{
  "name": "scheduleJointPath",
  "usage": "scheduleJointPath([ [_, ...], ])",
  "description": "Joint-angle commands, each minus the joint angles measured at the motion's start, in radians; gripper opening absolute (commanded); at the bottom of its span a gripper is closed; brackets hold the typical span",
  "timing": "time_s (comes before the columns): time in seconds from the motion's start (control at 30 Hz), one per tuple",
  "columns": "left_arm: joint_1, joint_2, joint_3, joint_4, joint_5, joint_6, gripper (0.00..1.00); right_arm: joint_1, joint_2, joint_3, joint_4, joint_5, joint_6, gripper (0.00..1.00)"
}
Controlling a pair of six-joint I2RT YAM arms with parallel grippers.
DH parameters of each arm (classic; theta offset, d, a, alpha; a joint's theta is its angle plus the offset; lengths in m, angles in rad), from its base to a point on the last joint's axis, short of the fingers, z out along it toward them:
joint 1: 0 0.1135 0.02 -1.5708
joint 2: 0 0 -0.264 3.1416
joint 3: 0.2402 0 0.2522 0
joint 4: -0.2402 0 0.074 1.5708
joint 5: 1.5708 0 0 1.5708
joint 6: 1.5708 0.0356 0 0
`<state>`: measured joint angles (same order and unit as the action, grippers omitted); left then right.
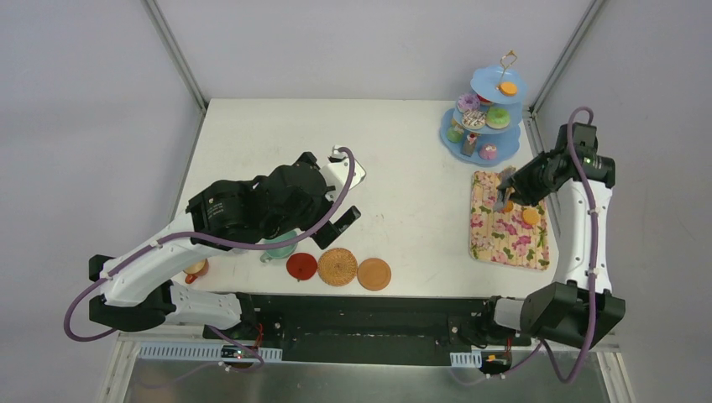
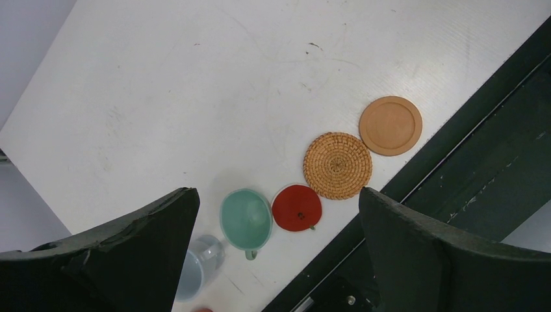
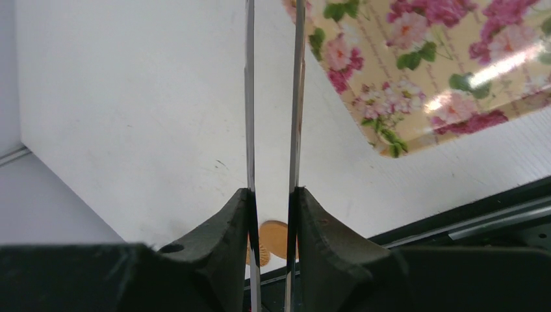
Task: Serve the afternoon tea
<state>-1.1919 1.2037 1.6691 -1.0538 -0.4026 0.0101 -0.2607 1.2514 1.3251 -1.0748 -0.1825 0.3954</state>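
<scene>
Mint cup [image 2: 245, 219] beside red coaster [image 2: 296, 207] | left fingers [image 2: 130, 253] spread wide above | right fingers [image 3: 217, 253] clamped on tongs [image 3: 297, 97]

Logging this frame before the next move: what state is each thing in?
left gripper: open, empty.
right gripper: shut on the tongs.
tongs: held, arms squeezed close.
mint cup: upright, empty, off the coasters.
red coaster, woven coaster, tan coaster: bare.
three-tier stand: loaded with donuts.
floral tray: holds an orange biscuit.
</scene>
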Motion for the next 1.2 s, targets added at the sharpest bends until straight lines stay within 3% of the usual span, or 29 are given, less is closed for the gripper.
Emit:
scheduleJointPath([
  [0.0, -0.004, -0.014, 0.004, 0.010, -0.023, 0.010, 1.00, 0.064, 0.068, 0.211, 0.018, -0.032, 0.077, 0.25],
  [0.27, -0.002, -0.007, 0.020, 0.001, -0.032, 0.003, 1.00, 0.183, 0.337, 0.588, 0.069, -0.005, 0.162, 0.25],
  [0.57, 0.002, -0.008, 0.030, -0.014, -0.053, -0.005, 1.00, 0.192, 0.613, 1.014, 0.018, -0.008, 0.173, 0.25],
  [1.17, 0.008, -0.005, 0.017, -0.014, -0.066, 0.002, 1.00, 0.192, 0.720, 1.043, 0.093, -0.027, 0.221, 0.26],
])
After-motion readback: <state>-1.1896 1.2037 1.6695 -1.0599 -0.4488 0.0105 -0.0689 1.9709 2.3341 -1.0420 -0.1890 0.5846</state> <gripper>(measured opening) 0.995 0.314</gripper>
